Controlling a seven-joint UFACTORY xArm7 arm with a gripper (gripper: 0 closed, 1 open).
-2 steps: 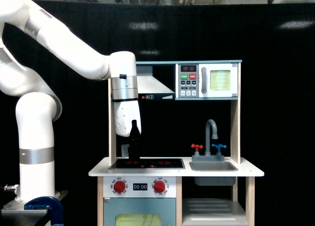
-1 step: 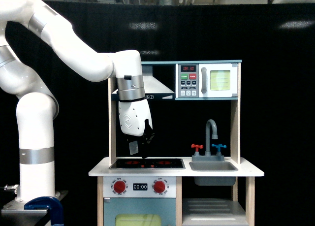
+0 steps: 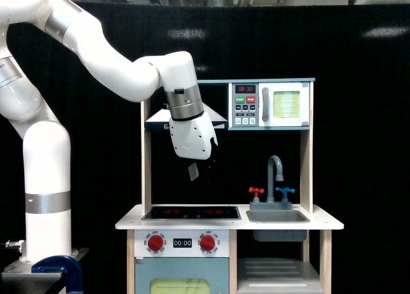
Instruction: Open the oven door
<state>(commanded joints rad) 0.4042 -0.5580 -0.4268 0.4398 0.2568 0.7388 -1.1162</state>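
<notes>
The oven door is the small white door with a square yellow-green window at the upper right of the toy kitchen. It is shut, and its vertical grey handle runs along its left edge. My gripper hangs below the white wrist, above the stovetop and under the hood. It is well to the left of the handle and lower than it. Its fingers point down, open, with nothing between them.
A control panel sits left of the handle. The hood is behind my wrist. Below are the stovetop, the faucet and the sink. A larger blue-grey door sits at the bottom.
My gripper has risen from just above the stovetop and swung towards the exterior view's right, closer to the oven. The oven door has stayed shut.
</notes>
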